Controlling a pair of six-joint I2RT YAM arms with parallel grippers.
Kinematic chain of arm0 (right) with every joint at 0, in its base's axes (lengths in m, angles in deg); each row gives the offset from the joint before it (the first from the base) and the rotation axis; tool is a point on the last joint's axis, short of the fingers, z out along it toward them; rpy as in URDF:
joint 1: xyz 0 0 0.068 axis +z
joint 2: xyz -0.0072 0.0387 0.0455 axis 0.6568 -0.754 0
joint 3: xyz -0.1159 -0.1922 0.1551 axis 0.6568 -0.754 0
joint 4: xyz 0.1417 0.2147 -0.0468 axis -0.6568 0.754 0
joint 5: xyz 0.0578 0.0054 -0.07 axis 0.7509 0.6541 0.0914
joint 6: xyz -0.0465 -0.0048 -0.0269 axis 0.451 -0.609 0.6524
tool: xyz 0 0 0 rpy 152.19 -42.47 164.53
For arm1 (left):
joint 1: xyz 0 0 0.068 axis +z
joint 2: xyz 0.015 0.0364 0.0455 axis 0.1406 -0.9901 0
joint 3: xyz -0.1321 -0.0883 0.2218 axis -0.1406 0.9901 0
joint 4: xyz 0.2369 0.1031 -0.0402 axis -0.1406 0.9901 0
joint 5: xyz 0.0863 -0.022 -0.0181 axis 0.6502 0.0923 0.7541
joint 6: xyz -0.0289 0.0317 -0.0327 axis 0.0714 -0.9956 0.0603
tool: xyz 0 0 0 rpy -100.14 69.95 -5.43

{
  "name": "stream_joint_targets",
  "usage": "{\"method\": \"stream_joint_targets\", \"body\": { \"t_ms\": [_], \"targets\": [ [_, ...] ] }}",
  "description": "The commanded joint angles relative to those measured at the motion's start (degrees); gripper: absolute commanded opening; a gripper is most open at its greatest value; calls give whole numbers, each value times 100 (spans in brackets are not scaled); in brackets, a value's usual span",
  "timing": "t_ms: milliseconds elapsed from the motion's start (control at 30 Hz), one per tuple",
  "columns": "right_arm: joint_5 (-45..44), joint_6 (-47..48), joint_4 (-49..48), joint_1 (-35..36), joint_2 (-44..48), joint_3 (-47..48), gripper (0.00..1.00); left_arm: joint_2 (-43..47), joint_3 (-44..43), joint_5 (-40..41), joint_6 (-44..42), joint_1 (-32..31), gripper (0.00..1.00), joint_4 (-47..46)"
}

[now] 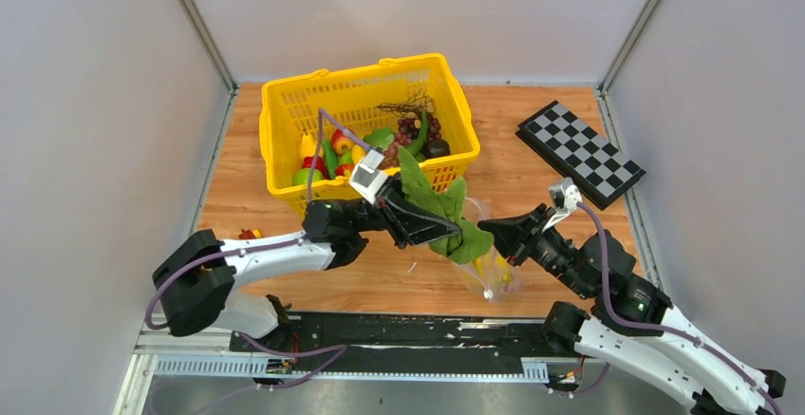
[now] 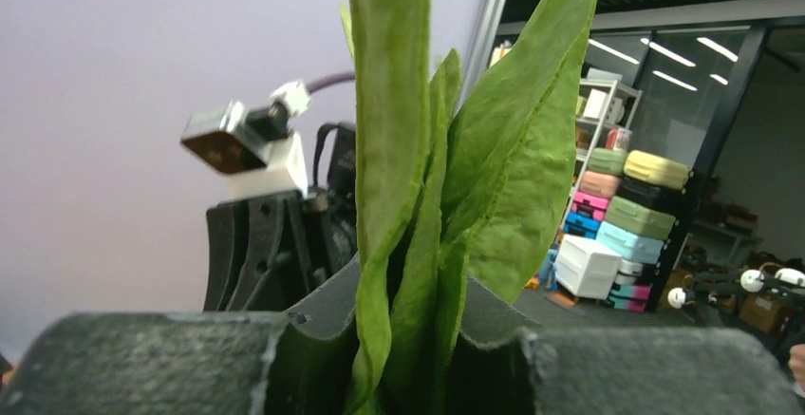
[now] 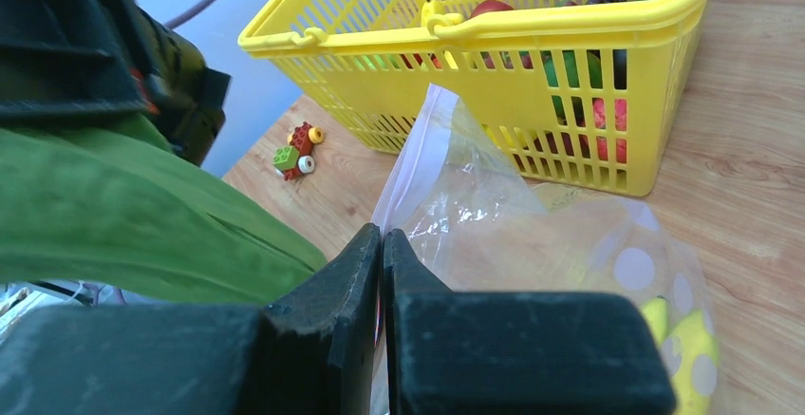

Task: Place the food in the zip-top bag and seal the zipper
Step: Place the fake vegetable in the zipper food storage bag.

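Leafy greens are clamped between my left fingers, the leaves running long past the tips. The zip-top bag lies just beyond and below those tips, its edge pinched between my right fingers, which are pressed together. Only the right wrist view shows that pinch; the overhead view shows the leaves reaching the bag

The wooden table carries a yellow basket. Right of the basket lies a checkerboard. Off the basket's front-left corner sit small toy bricks. Just in front, the zip-top bag seems to rest partly on the wood.
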State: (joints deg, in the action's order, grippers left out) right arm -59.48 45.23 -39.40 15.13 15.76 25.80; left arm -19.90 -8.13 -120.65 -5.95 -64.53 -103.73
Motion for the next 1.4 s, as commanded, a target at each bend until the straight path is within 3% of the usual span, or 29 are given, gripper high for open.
{"method": "stream_joint_targets", "body": {
  "t_ms": [0, 333, 367, 400, 433, 467, 700, 933, 1067, 1367],
  "targets": [
    [44, -143, -305, 20, 99, 53, 7, -423, -161, 157, -529, -169, 17, -631],
    [112, -142, -333, 18, 173, 122, 7, -975, -70, 355, -1684, -336, 20, -140],
    [104, -137, -325, 23, 181, 132, 7, -913, -39, 343, -1832, -340, 24, 56],
    [92, -141, -325, 22, 202, 139, 7, -856, -31, 305, -2027, -353, 34, 303],
    [77, -145, -332, 24, 226, 144, 7, -779, -30, 277, -2176, -355, 51, 662],
    [62, -146, -333, 31, 245, 144, 7, -692, -30, 261, -2323, -353, 58, 959],
    [-61, -158, -286, 23, 303, 118, 7, -23, -255, 288, -3437, -358, 76, 3109],
    [-93, -168, -213, 23, 324, 118, 7, 220, -1066, 231, -4573, -474, 76, 6019],
    [-103, -160, -210, 23, 319, 109, 8, 255, -1533, 727, -5403, -702, 74, 7715],
    [-314, -218, -148, 24, 221, 114, 8, 1444, -1093, 2331, -5124, -780, 78, 7993]
  ]
}}
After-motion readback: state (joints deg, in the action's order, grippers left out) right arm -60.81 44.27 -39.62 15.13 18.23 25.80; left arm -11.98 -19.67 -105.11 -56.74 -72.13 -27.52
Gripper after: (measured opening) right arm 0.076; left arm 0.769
